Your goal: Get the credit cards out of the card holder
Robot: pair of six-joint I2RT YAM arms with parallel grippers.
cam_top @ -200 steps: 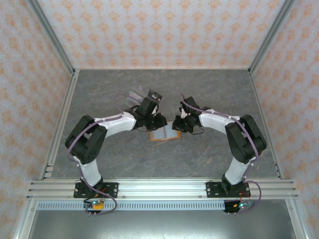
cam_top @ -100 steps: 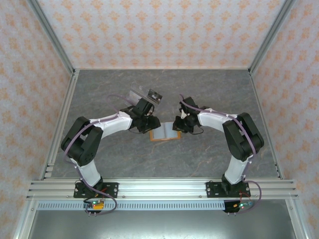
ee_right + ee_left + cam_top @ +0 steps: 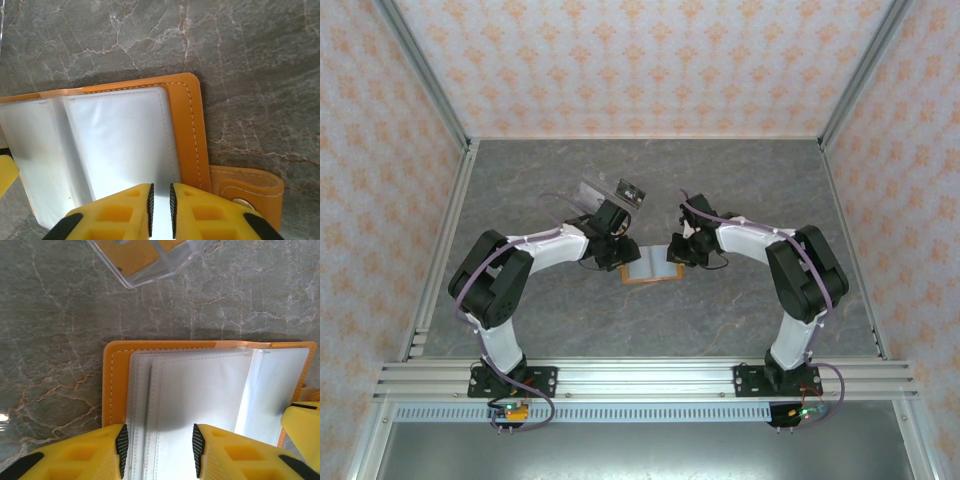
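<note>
- The left gripper [image 3: 159,442]: its jaws have widened in the last second and now stand part open over the clear pockets [image 3: 200,390], holding nothing. I judge it prepares a new pinch.
- The card holder [image 3: 112,385] lies open on the table [image 3: 50,315] between both arms, unmoved. Whether a credit card is inside I cannot tell.
- The right gripper [image 3: 160,205]: almost shut, pinching a pocket edge, which steadies the holder.

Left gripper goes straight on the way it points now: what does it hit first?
Probably the card holder: it lies open right ahead of the left gripper, partly between the parted jaws. Depth is unclear.
</note>
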